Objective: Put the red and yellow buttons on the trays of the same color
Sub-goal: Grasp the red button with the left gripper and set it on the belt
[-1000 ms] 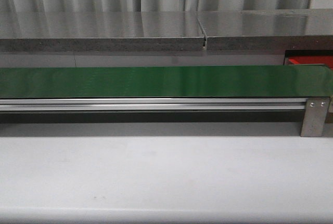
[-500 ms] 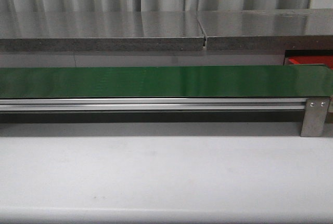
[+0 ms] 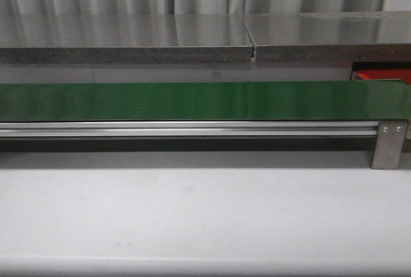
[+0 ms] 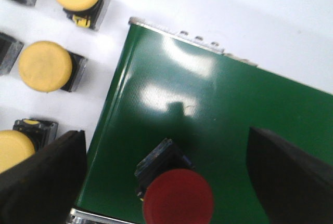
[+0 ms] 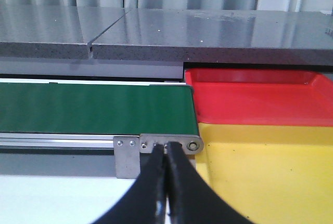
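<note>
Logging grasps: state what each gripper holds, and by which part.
Nothing is held. The left gripper is open, its fingers either side of the red button without touching it. The right gripper is shut on nothing.

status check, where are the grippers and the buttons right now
Left gripper open over red button on the green belt. Right gripper shut, empty, facing red tray and yellow tray. Nothing in the way.

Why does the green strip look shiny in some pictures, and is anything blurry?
Left wrist view: bright white glare patches sit on the green belt, and the left pincer's dark fingers loom soft and out of focus. Front view: only a faint pale sheen along the belt. Right wrist view: the shut right pincer is close and slightly soft.
</note>
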{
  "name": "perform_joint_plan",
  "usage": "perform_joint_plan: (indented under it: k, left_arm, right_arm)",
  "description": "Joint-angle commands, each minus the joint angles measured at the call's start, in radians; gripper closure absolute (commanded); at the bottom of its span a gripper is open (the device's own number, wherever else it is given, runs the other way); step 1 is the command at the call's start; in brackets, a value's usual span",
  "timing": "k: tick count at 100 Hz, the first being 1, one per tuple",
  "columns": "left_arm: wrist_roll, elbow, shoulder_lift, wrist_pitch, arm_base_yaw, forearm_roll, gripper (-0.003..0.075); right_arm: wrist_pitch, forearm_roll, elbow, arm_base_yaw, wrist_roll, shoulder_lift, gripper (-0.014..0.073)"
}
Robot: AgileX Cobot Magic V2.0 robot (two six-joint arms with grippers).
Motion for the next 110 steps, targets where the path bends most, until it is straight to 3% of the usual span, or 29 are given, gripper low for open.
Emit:
perform_joint_plan:
  k: [1,33,80,94,110]
  left_arm:
    - [0.002,-0.053,-0.089,-0.016,-0.009,-0.046,0.0101]
    - [0.002,-0.058,-0.166,0.015,0.002,0.037,0.0101]
    - [-0.009,0.000,-0.177,0.060,0.140,0.007,0.0101]
    - [-0.049,0.104,-0.177,0.006,0.173,0.018,0.0101]
    - [-0.194,0.171,-0.174,-0.070,0.217,0.018,0.0101]
  right_arm:
    - [-0.080,0.001,-0.022,0.001,-0.007,-0.018,0.0711]
    - [-0.080,0.001,-0.022,0.001,-0.007,-0.018,0.0711]
    - [-0.080,0.001,-0.022,0.001,-0.007,-0.018,0.0711]
    - [-0.080,0.001,-0.022,0.001,-0.007,-0.018,0.0711]
    - [-0.080,0.001,-0.022,0.001,-0.007,-0.018,0.0711]
